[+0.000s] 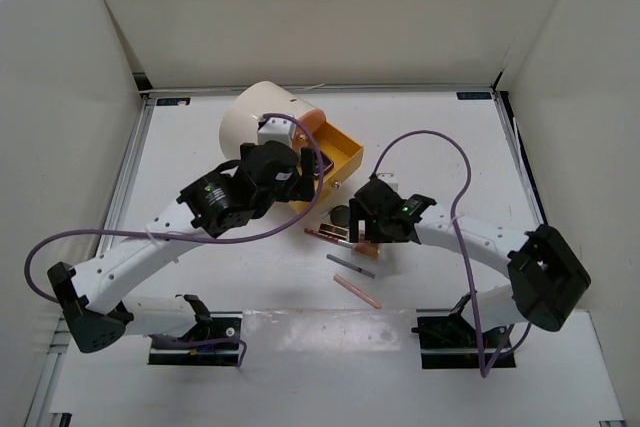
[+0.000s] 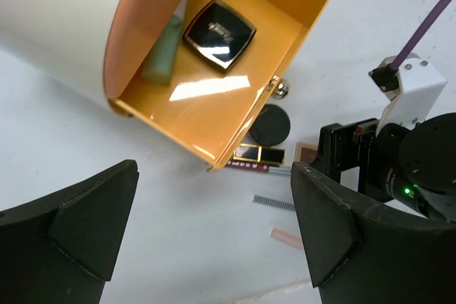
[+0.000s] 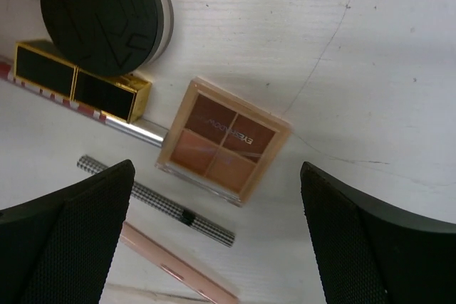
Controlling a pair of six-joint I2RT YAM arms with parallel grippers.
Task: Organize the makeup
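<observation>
- From above, we see a white counter (image 1: 190,137). A cream cylinder (image 1: 252,119) lies on its side at the back, and its orange drawer (image 1: 350,152) is pulled out toward the right.
- The left end effector (image 1: 308,177) hovers at the drawer's near edge. The right end effector (image 1: 358,217) hangs just in front of the drawer. A grey pencil (image 1: 351,267) and a pink pencil (image 1: 357,291) lie on the counter closer to the arm bases.
- In the left wrist view, the left end effector's jaws are spread wide with nothing between them.
- Beyond them, the drawer holds a square black compact (image 2: 219,34) lying flat. A mint tube (image 2: 164,51) lies along the drawer's inner end, by the cylinder's front.
- Just outside the drawer's corner, a black round compact (image 2: 271,124) and a black-and-gold case (image 2: 258,154) lie close together on the counter.
- In the right wrist view, the right end effector is also wide open and empty. It is poised above an eyeshadow palette (image 3: 222,140) with four brown pans.
- The round compact sits at the upper left of this view, with the case just below it. A striped pencil (image 3: 135,131) runs alongside the case.
- The grey and pink pencils lie roughly parallel between the fingers, apart from the palette.
</observation>
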